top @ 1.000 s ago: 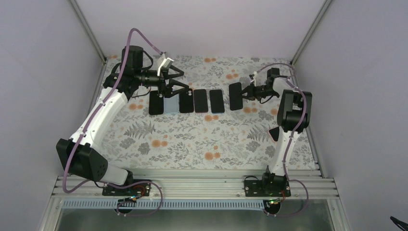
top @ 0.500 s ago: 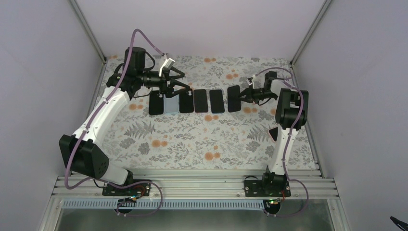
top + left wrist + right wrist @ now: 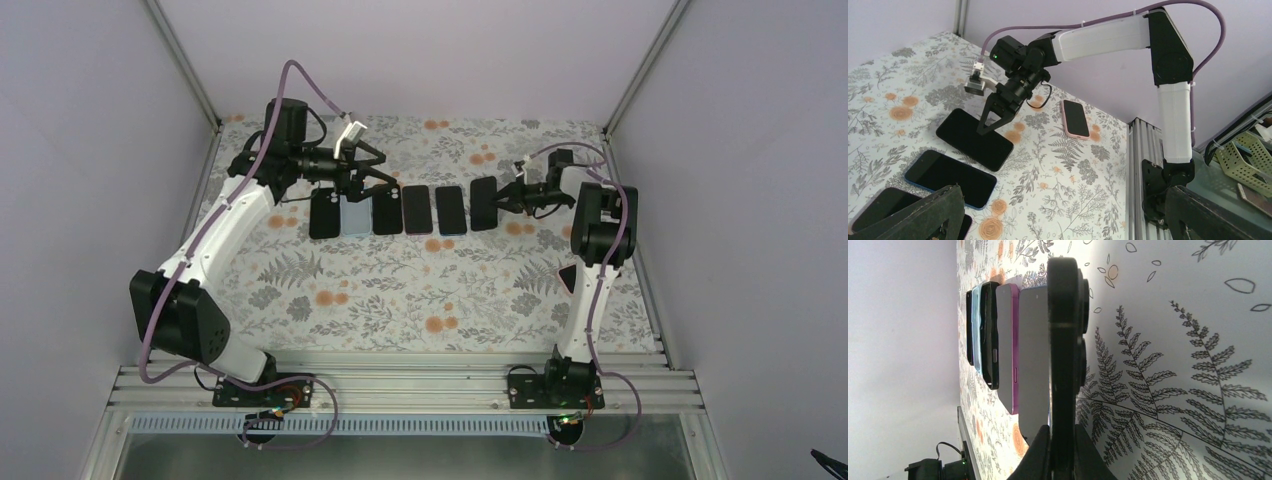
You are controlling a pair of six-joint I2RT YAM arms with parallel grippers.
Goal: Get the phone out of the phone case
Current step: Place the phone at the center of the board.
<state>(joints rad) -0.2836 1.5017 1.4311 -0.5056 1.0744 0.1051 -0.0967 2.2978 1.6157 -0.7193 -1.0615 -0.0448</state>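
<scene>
Right gripper [image 3: 508, 196] clenched on edge of black phone [image 3: 484, 203], pinched thin between both fingers, right end of phone row [image 3: 388, 211]. Left gripper [image 3: 376, 170] spread wide, holding nothing.

Left end effector [image 3: 374, 173] gapes wide, pointing rightward; right end effector [image 3: 506, 196] is pinched closed, pointing leftward.

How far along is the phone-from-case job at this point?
Done: nothing I can confirm; no clearly emptied case shows. In hand: the right gripper is shut on the edge of the black phone at the right end of the row of phones; the left gripper hangs open over the left end, empty. Left: separating phone and case.
</scene>
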